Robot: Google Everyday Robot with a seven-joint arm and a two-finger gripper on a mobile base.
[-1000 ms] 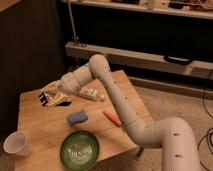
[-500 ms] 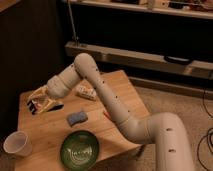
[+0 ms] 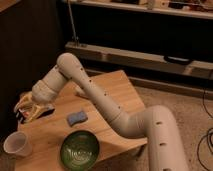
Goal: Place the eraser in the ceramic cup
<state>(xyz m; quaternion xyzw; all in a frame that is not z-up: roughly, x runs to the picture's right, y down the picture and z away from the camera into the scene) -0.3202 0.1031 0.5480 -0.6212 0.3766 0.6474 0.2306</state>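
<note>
My gripper point(image 3: 25, 111) hangs high over the left end of the wooden table point(image 3: 115, 92), with the pale arm reaching across from the right. A small dark part of the gripper shows at its right, on the wrist side. Whether the eraser is held cannot be told. The white ceramic cup point(image 3: 16, 145) stands upright at the front left corner, a short way in front of the gripper and apart from it.
A green bowl with pale swirls point(image 3: 80, 149) sits at the table's front edge, right of the cup. A blue-grey spongy pad point(image 3: 77, 118) lies between bowl and arm. A dark shelf unit point(image 3: 150, 45) stands behind the table.
The gripper has moved left and toward the front of the table, closer to the cup. The arm has swung further over the table. Cup, bowl and pad have not moved.
</note>
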